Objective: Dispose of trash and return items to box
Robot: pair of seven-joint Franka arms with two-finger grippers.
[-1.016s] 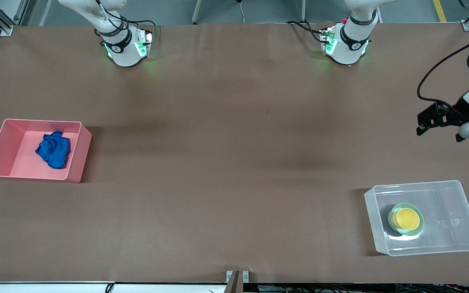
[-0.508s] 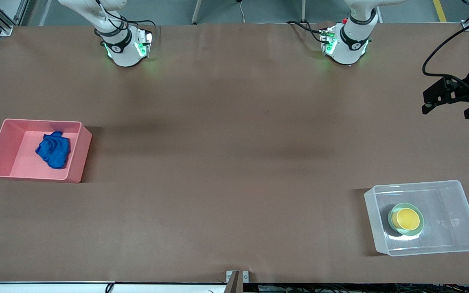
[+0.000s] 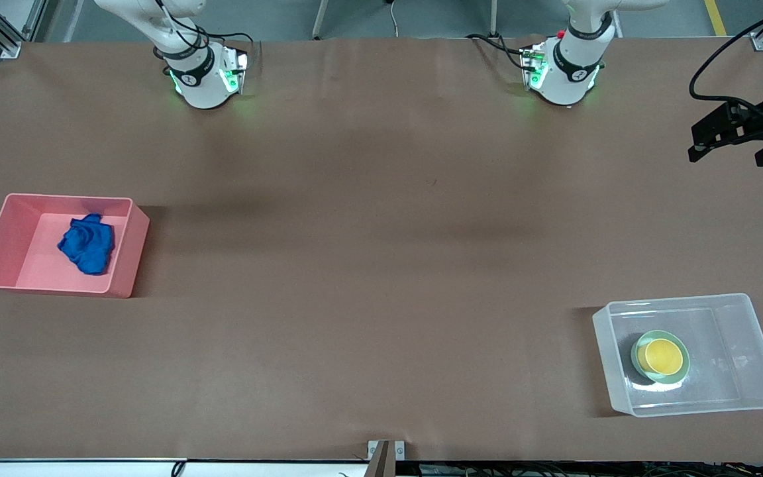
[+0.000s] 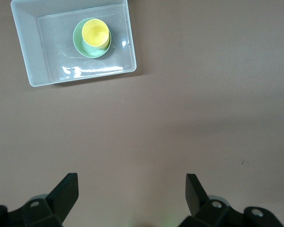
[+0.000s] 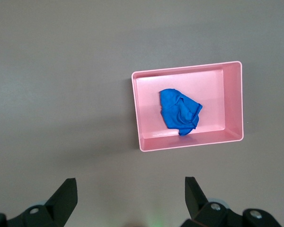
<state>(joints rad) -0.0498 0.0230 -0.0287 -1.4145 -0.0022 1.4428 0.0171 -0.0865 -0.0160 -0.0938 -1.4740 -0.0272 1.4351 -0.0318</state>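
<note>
Front view shows us the table (image 3: pixel 381 265) with the work looking finished. The clear box (image 3: pixel 746 397), toward the left arm's end, holds the mint bowl (image 3: pixel 638 371) with the yellow cup (image 3: pixel 663 356) sitting in it. The pink bin (image 3: pixel 123 265), toward the right arm's end, holds the blue trash wad (image 3: pixel 87 244). We judge nothing is left to move. The left gripper (image 4: pixel 131 191) hangs high over bare table, fingers spread and empty; the right gripper (image 5: pixel 130 195) likewise, up over the table near the bin.
</note>
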